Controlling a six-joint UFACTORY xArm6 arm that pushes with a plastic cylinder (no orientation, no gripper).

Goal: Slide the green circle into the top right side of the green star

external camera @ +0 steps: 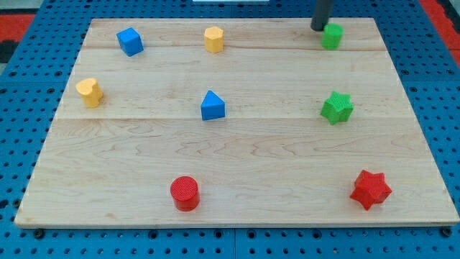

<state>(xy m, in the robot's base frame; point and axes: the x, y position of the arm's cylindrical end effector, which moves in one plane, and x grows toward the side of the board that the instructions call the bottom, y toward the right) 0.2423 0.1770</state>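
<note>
Dark rod (pixel 321 14): upper length cut off by the view's top edge, so its mount is not seen. My tip (pixel 318 28) sits at about 10 o'clock of the small green circle block (pixel 332 36); whether the two touch cannot be told. Light wooden board (pixel 237 216): both bottom corners fall near the view's side edges. Blue perforated table (pixel 21 86) around it is cropped on all four sides; red area (pixel 442 11) at 1 o'clock is cut off, identity unclear.

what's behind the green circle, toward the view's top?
My tip stands just behind the green circle, at its upper-left edge, close or touching; contact can't be confirmed. Past that is only the board's top edge. The circle hides nothing else visible.
</note>
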